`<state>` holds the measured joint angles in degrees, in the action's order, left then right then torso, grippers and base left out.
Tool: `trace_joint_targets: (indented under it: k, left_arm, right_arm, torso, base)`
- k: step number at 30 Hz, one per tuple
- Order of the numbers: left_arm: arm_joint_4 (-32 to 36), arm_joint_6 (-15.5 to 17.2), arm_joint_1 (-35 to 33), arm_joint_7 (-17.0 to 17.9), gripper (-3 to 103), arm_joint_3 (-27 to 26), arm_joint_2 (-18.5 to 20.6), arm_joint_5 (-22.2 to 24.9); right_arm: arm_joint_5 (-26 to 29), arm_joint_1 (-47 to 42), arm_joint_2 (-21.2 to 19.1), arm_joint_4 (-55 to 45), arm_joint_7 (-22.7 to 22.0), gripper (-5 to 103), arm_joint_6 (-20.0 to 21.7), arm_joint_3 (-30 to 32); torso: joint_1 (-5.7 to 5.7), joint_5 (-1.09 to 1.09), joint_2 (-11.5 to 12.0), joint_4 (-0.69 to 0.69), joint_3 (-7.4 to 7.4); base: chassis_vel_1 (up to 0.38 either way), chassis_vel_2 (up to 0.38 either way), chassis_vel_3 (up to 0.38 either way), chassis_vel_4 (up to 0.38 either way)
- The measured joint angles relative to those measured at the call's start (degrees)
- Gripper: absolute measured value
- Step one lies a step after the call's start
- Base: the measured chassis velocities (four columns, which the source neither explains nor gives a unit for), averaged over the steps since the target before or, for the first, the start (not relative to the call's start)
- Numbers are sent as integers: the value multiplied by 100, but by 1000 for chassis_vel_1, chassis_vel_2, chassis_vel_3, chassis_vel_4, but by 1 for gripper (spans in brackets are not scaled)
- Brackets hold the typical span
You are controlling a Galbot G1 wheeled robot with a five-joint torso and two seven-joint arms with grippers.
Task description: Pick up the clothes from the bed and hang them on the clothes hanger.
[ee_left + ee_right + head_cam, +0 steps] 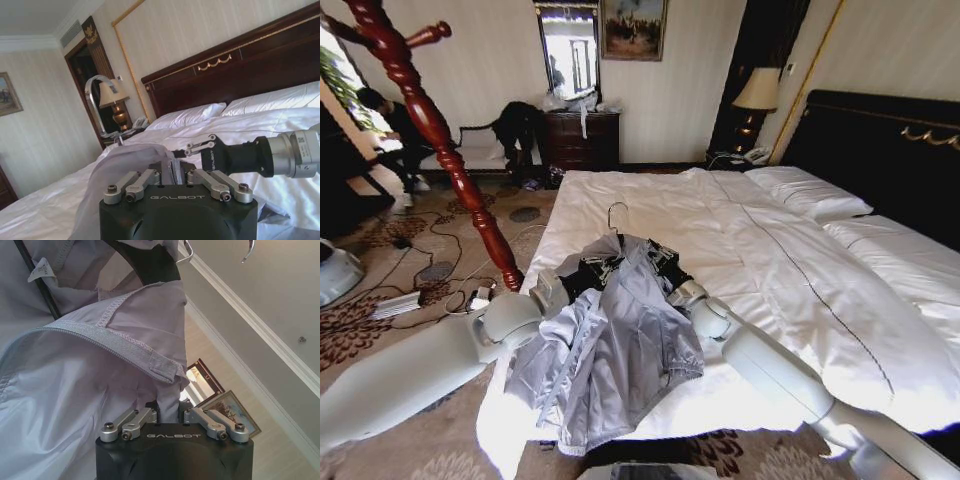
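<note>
The clothes, a light grey jacket [610,350], hang between my two grippers over the foot of the bed [760,260]. The clothes hanger sits inside the collar, its silver hook [617,215] sticking up above the jacket. My left gripper [582,277] is shut on the jacket's left shoulder and my right gripper [667,268] on its right shoulder. In the left wrist view the fingers [150,176] pinch grey cloth [125,165], with the hook [92,95] behind. Seen from the right wrist, that gripper [169,407] clamps the jacket's cloth below the black hanger [145,262].
A tall red wooden coat stand [440,140] rises on the left beside the bed. Cables and a power strip [395,303] lie on the patterned carpet. White pillows [810,190] and a dark headboard [890,150] are at the right; a dresser [580,135] stands at the far wall.
</note>
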<state>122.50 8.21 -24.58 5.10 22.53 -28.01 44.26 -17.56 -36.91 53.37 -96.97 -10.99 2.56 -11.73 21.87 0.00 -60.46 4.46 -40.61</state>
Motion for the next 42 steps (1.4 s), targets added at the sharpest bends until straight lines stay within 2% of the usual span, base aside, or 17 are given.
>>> trace_joint_targets:
  k: [3,4,6,7,10,13,15,16,18,19,21,23,28,32,42]
  left_arm:
    - [57,-35,-109,36,37,-73,124,3]
    - [57,-35,-109,36,37,-73,124,3]
    - [162,-106,-155,20,48,-85,185,59]
    - [162,-106,-155,20,48,-85,185,59]
    - [336,-107,-384,-46,64,-247,263,66]
    - [431,-107,-644,-63,70,-477,304,67]
    - [586,-107,-1127,-103,80,-1122,336,31]
    - [586,-107,-1127,-103,80,-1122,336,31]
    - [776,-112,-1805,-158,91,-1934,365,29]
    - [835,-154,-2007,-163,96,-2140,409,72]
    - [857,-201,-2116,-163,96,-2272,453,138]
    - [852,-282,-2140,-232,100,-2433,560,275]
    - [659,-547,-2059,-506,100,-2518,679,706]
    - [338,-711,-2053,-640,100,-2535,621,847]
    - [-151,-868,-1968,-1103,100,-2505,625,1411]
  right_arm:
    - [-3,-42,-5,-1,0,18,0,45]
    - [-3,-42,-5,-1,0,18,0,45]
    - [-3,-55,-9,-1,-1,18,-1,68]
    - [-3,-55,-9,-1,-1,18,-1,68]
    - [-2,-111,-18,-3,-9,18,-13,125]
    - [-5,-162,-36,-22,-14,18,-23,155]
    - [-22,-256,-54,-58,-19,18,-36,210]
    - [-22,-256,-54,-58,-19,18,-36,210]
    - [-29,-314,-64,-85,-26,18,-41,274]
    - [-32,-337,-78,-98,-29,18,-47,303]
    - [-36,-377,-111,-119,-31,18,-55,354]
    - [-51,-452,-180,-162,-37,18,-71,484]
    - [-87,-469,-167,-174,-65,18,-104,515]
    - [-98,-522,-187,-258,-83,18,-90,515]
    - [-146,-611,-258,-307,-98,18,-155,600]
  torso:
    - [0,0,0,0,0]
    - [0,0,0,0,0]
    - [0,0,0,0,0]
    - [0,0,0,0,0]
    - [0,0,0,0,0]
    - [0,-1,0,0,0]
    - [0,0,0,1,0]
    - [0,0,0,1,0]
    - [0,-1,0,0,0]
    - [0,-1,0,-3,0]
    - [0,0,0,-5,0]
    - [0,-3,0,5,1]
    - [0,0,0,-1,0]
    - [0,-1,0,-1,0]
    - [1,-1,0,1,-1]
  base:
    - [0,0,0,0]
    - [0,0,0,0]
    - [0,0,0,0]
    - [0,0,0,0]
    - [0,0,0,0]
    - [0,0,0,0]
    - [0,0,0,0]
    - [0,0,0,0]
    - [0,0,0,0]
    - [0,0,0,0]
    - [0,0,0,0]
    - [0,0,0,0]
    - [0,0,0,0]
    - [0,0,0,0]
    - [0,0,0,0]
